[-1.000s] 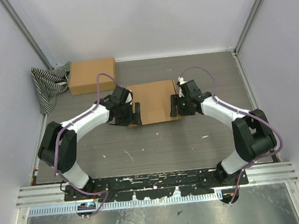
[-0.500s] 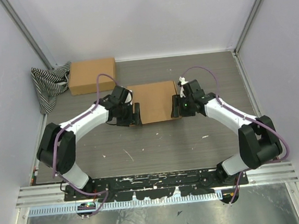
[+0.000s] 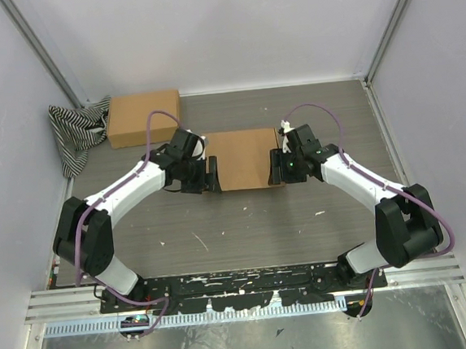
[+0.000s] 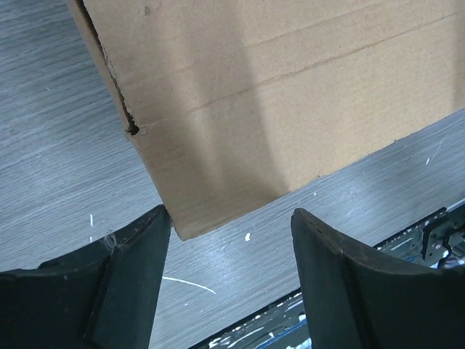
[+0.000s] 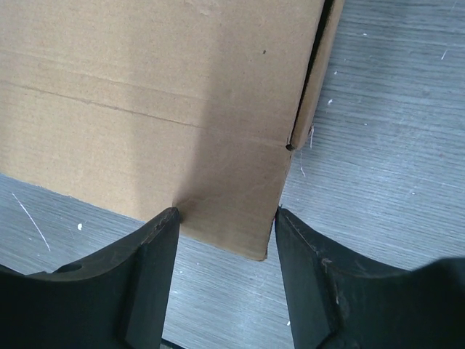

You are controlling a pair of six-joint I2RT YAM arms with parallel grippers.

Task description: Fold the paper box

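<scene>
Top view: the box (image 3: 244, 157) stands formed on the desk (image 3: 245, 222), with its lid over it. The left hand (image 3: 210, 176) is at its near left corner and the right hand (image 3: 275, 169) at its near right corner. A spare box (image 3: 142, 118) sits behind and left of it, with a cloth (image 3: 73, 133) farther left.

Left wrist: the fingers (image 4: 131, 280) are spread and straddle the box (image 4: 276, 94) at its near corner. One is just beside the edge and nothing is pinched. A slit in the side edge marks a flap.

Right wrist: the fingers (image 5: 149, 280) are spread too, astride the other near corner of the box (image 5: 145, 109).

The board looks light and stiff – likely to bend only along its creases and to skid when pushed. The flap edges beside the slits seem the best hold, one hand per side – gently, since corrugated edges crush.
</scene>
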